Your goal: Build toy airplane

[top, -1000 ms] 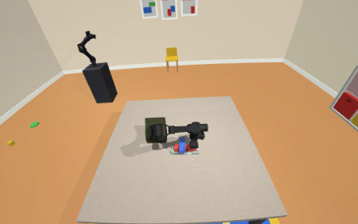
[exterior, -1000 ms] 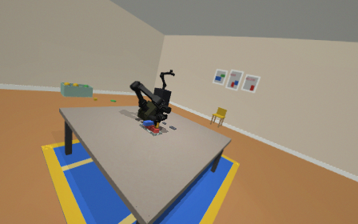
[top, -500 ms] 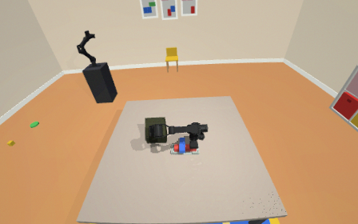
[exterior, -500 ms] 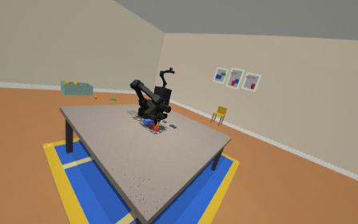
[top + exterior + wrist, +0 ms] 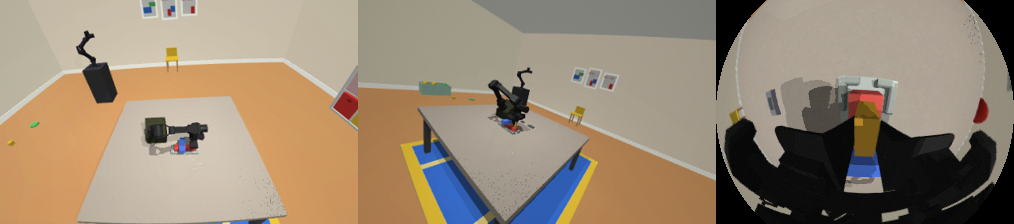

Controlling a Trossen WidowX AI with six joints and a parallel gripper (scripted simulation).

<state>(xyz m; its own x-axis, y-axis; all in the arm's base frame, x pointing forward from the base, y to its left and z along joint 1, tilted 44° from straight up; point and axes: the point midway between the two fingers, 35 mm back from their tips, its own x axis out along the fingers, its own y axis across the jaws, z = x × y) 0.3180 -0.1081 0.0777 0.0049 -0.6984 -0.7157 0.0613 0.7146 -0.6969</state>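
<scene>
The red fuselage (image 5: 176, 148) (image 5: 514, 129) (image 5: 865, 95) lies in the pale grey cradle (image 5: 892, 93). The blue wing (image 5: 182, 146) (image 5: 506, 122) (image 5: 864, 170) lies across the top of the fuselage. My gripper (image 5: 516, 122) (image 5: 865, 119) is shut on the yellow tail fin (image 5: 866, 140), which stands upright between the fingers over the tail end of the fuselage. The fin's lower end overlaps the red in the wrist view. Whether its tab is in the socket is hidden. In the top view the arm covers the fin.
A small grey holder (image 5: 531, 126) (image 5: 773, 102) lies on the table (image 5: 168, 188) beside the cradle, with another small grey piece (image 5: 523, 122) near it. The arm's dark base (image 5: 155, 130) stands behind the wing side of the cradle.
</scene>
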